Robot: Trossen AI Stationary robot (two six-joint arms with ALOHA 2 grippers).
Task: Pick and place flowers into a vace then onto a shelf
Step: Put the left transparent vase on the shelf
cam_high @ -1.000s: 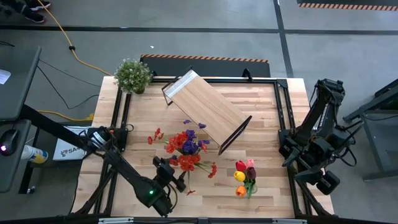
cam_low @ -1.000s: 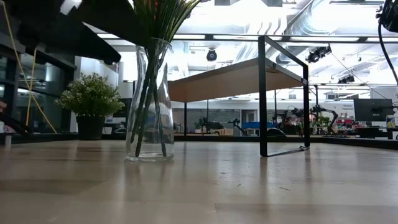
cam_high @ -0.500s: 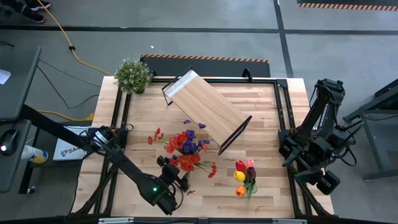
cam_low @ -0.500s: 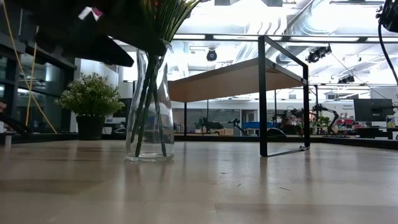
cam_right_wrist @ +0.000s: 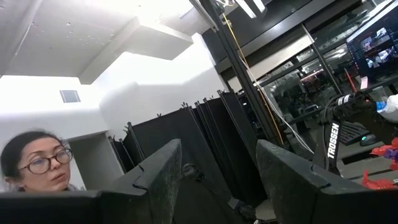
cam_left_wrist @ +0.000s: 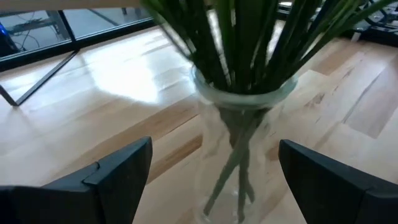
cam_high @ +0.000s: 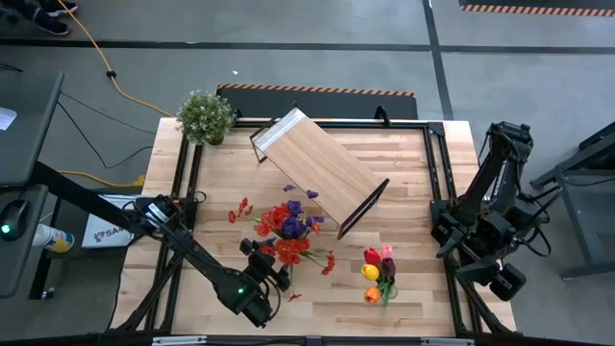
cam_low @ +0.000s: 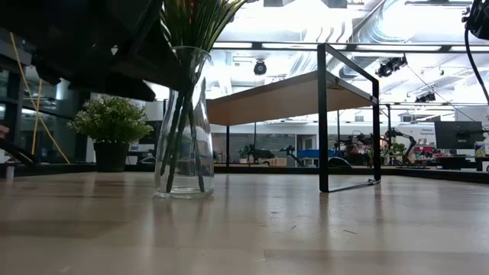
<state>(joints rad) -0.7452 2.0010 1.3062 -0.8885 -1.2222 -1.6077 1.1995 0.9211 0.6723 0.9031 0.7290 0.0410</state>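
Only writing I can read: "TROSSEN" in white down a dark arm link in my right wrist view, and "SAMSUNG" on the white box left of the bench; nothing legible on the bench items. My left tool is down at the near-left part of the bench, fingers spread wide w/ the clear glass vase straight ahead btwn them, not touching it. Vase stands upright on the bench, holding a bunch of flowers: red sprays and purple sprigs up top, green stems crossing inside the glass in the low view. A second bunch, tulips in red, pink, yellow, orange, lies flat on the bench near the front, well apart from the vase. The shelf sits angled mid-bench, light wood top on thin black frame legs, nothing on it. Small bushy potted plant at the far-left corner. Bench is pale wood planks w/ a black frame round it. My right tool is parked off the right edge, aimed up into the room, fingers apart, gripping nothing. Room: grey floor, yellow cable, black partitions, glass walls, ceiling lights; a person w/ glasses shows in the right wrist view.
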